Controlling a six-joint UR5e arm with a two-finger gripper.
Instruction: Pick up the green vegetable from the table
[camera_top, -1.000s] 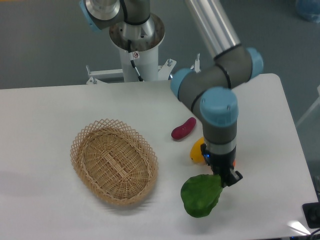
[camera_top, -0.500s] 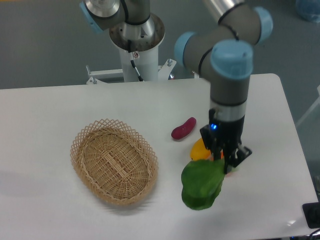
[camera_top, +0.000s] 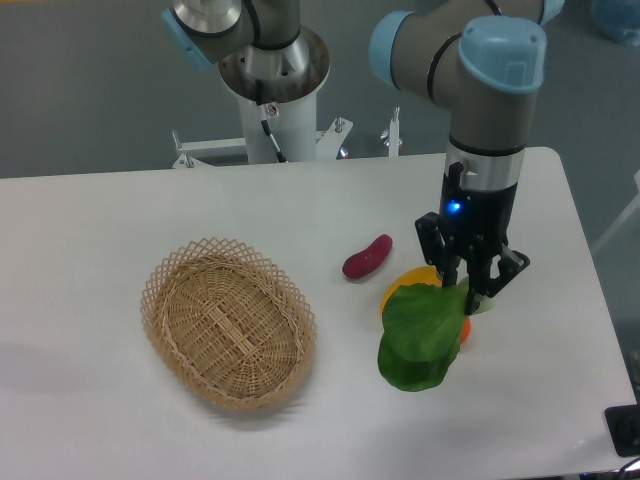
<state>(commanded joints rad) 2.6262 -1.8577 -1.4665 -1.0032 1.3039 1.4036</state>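
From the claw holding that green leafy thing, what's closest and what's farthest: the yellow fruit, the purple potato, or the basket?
Measured from the gripper in the camera view:
1. Yellow fruit, just to the image left of it, partly behind the green vegetable.
2. Purple sweet potato, farther left and back.
3. Wicker basket, far left.

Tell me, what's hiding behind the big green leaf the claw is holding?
Behind the green vegetable peek a yellow fruit and a bit of orange. The leaf covers most of both. The claw pinches its top.
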